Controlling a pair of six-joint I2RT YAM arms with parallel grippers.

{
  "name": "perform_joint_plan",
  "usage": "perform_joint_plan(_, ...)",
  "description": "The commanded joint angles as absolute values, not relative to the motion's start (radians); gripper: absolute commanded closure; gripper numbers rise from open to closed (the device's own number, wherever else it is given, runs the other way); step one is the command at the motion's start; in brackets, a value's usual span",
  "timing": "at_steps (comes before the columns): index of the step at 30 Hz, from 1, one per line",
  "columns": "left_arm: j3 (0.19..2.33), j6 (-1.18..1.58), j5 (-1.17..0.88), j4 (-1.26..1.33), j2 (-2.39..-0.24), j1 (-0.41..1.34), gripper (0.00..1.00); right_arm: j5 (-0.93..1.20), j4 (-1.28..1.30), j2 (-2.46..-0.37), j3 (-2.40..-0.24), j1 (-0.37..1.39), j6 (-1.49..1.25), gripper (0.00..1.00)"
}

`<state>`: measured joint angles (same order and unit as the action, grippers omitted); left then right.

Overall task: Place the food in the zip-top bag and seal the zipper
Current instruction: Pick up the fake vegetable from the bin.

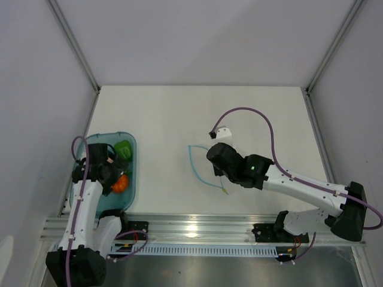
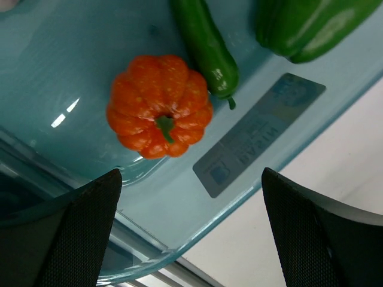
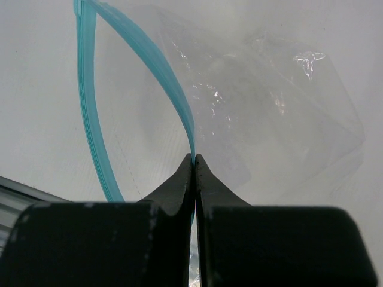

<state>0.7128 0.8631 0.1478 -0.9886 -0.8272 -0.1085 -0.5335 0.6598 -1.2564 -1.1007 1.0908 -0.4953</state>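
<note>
White table with pale walls on three sides carries one teal tray at the near left and one clear zip-top bag near the middle. Three food pieces show in the tray: one orange round fruit, one slim green pod touching it, and one green bell pepper just beside the pod. One label on the tray bears writing too blurred to read. The left end effector hangs spread wide over the fruit. The right end effector is pressed together, pinching the light-blue zipper, whose two strips gape apart.
</note>
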Motion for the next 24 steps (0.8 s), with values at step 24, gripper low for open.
perform_joint_plan(24,0.630,0.936,0.094,-0.784,-1.143,-0.268,0.01,-0.508,0.586,-1.219,-1.055,1.051,-0.445,1.00)
